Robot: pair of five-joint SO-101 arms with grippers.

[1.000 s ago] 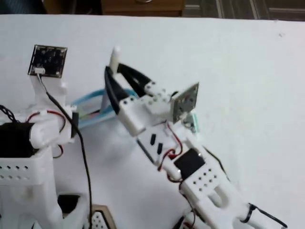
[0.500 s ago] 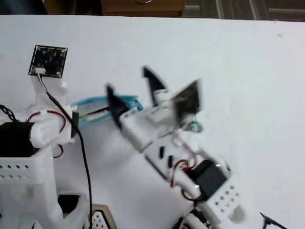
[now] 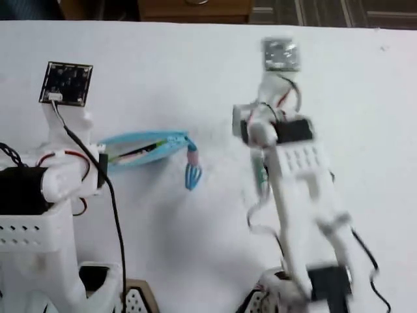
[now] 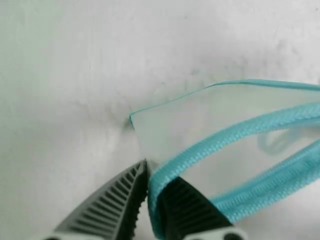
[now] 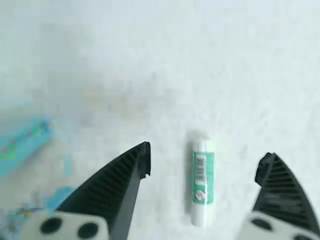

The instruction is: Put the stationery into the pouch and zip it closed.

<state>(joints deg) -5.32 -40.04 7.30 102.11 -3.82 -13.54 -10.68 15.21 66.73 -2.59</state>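
Note:
A light blue pouch (image 3: 146, 147) lies on the white table with its zipper open, and dark items show through the slit. Its tasselled pull (image 3: 192, 173) hangs off the right end. My left gripper (image 4: 148, 169) is shut on the pouch's zipper edge (image 4: 200, 150) at the left end. A white and green glue stick (image 5: 203, 185) lies flat on the table to the right of the pouch. My right gripper (image 5: 206, 159) hovers above it, open, with one finger on each side and not touching it.
The left arm's base (image 3: 32, 215) fills the front left corner. The right arm (image 3: 300, 182) stretches from the front edge toward the table's middle. The white table (image 3: 365, 98) is bare at the far right, and a wooden cabinet stands beyond its far edge.
The right arm has swung from over the pouch to the right and now hangs over the glue stick. The white stick between its fingers a second ago is gone from them.

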